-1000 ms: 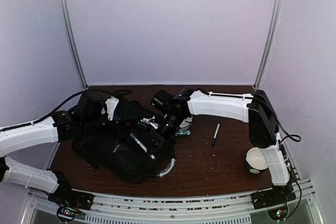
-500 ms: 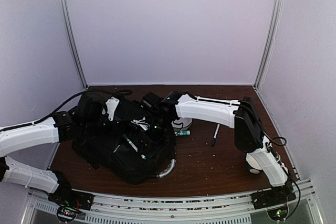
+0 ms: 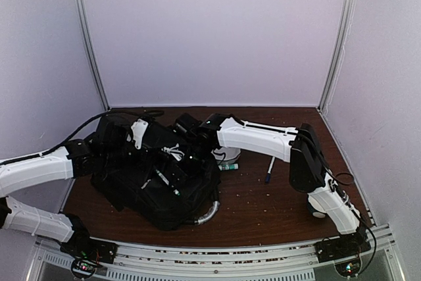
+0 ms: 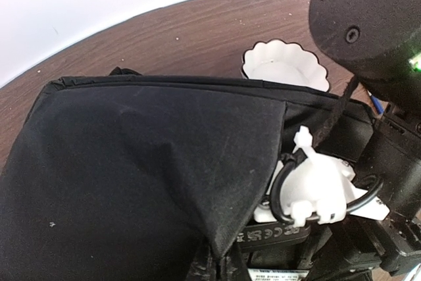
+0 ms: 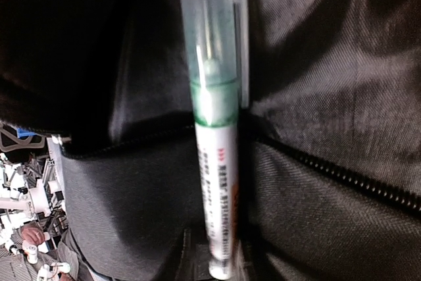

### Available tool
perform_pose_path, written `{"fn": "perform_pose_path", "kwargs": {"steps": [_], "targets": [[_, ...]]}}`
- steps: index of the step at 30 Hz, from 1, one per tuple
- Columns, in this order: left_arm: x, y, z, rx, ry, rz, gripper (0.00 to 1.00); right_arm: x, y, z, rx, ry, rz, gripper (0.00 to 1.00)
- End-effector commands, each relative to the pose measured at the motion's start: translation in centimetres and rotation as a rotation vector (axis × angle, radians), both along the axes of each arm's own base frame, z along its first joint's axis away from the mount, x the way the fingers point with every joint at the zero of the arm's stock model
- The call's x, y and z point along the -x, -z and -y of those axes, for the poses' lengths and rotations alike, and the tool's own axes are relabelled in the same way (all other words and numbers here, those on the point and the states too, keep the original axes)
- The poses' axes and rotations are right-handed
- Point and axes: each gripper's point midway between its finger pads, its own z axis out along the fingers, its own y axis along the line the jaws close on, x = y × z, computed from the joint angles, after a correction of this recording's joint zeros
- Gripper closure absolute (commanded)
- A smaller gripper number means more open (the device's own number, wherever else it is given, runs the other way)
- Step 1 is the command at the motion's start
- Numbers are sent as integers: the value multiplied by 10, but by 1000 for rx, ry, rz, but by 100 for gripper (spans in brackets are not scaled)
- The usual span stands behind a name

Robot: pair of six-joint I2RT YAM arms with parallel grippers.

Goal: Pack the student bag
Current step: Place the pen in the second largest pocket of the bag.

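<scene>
1. Top external view: the large black soft fabric student bag (image 3: 145, 185) lies on the left half of the dark brown wooden table (image 3: 263, 205), with its silvery-grey curved handle (image 3: 208, 213) poking out at the near right corner
2. The left gripper (image 3: 105, 146) sits at the bag's far left edge, closed tight on the black cloth, which rises there like a tent above the rest of the bag
3. Left wrist view: that cloth fills most of the frame and its folds run together at the bottom edge; the fingertips show there, pinching it
4. The right gripper (image 3: 183, 151) points down over the top of the bag, its white arm stretched across the table from the right
5. Right wrist view: a slim pen with white barrel, green band and clear cap (image 5: 214, 129) runs straight up the frame, its near end between the fingers, crossing a black zip (image 5: 342, 177); the jaws stand narrow, but I cannot tell whether they press the pen
6. A white scalloped dish (image 3: 227, 156) stands just beside the bag's far right side, with a small green marker (image 3: 228, 167) near it
7. A thin blue pen (image 3: 270, 169) lies farther right, apart from both
</scene>
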Motion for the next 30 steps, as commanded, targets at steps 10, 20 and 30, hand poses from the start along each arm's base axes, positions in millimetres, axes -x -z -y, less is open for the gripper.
{"fn": "perform_pose_path", "kwargs": {"steps": [10,20,30], "targets": [[-1,-38,21,127,70,119,100,-20,-56,-4,-176,-45,195,65],[1,-33,16,107,62,122,100,-31,-76,14,-156,-102,401,63],[1,-34,15,90,73,134,100,11,-76,69,-190,-567,684,63]]}}
